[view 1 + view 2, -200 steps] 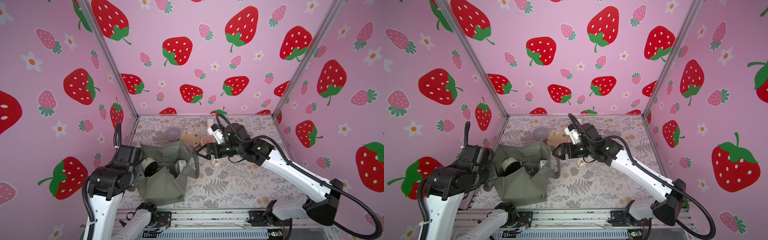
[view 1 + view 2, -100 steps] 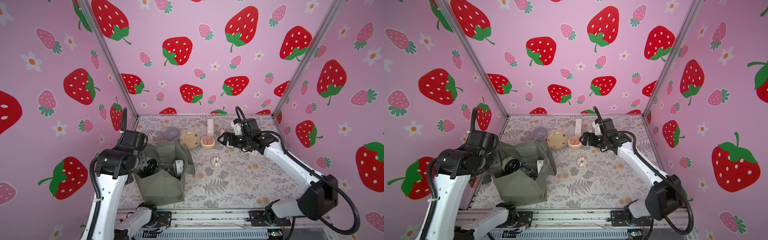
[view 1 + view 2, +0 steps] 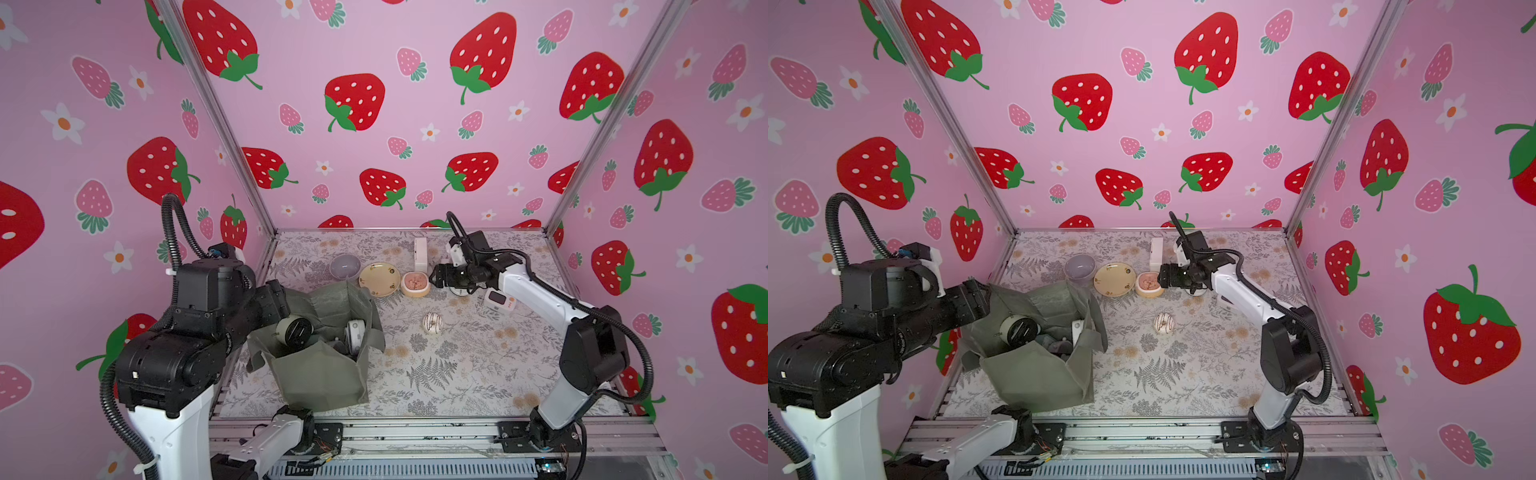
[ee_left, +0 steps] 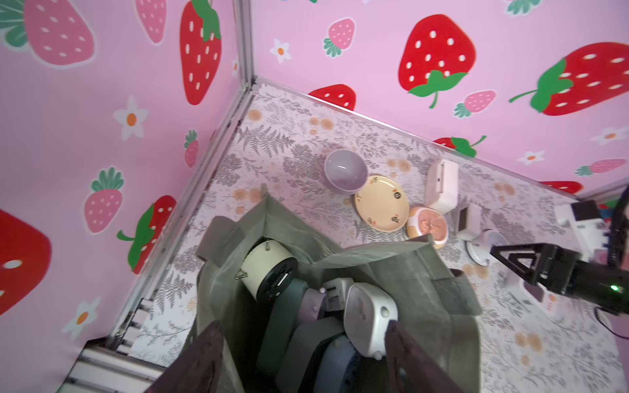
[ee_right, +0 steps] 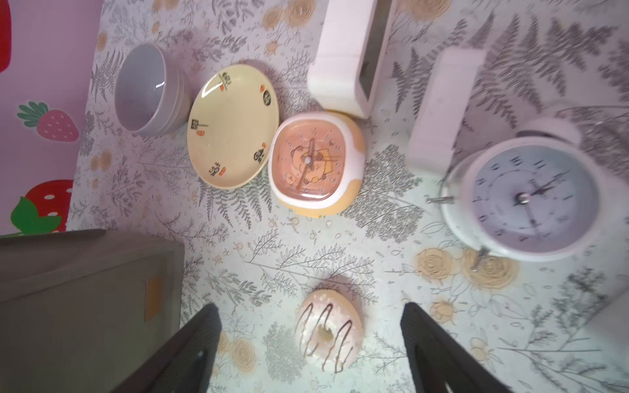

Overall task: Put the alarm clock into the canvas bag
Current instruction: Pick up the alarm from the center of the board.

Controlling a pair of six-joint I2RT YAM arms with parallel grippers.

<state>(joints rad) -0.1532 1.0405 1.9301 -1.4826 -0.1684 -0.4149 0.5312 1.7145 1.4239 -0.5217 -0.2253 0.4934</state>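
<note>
Bright diffuse light; soft shadows; wide-angle edge distortion; right wrist view blurred.

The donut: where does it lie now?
In both top views the donut lies mid-table, right of the canvas bag and nearer the robot than the peach clock.

No text reads clearly: the dark marks on the yellow plate point(image 5: 233, 126) and the numerals on the round white clock point(image 5: 520, 197) are too blurred.
</note>
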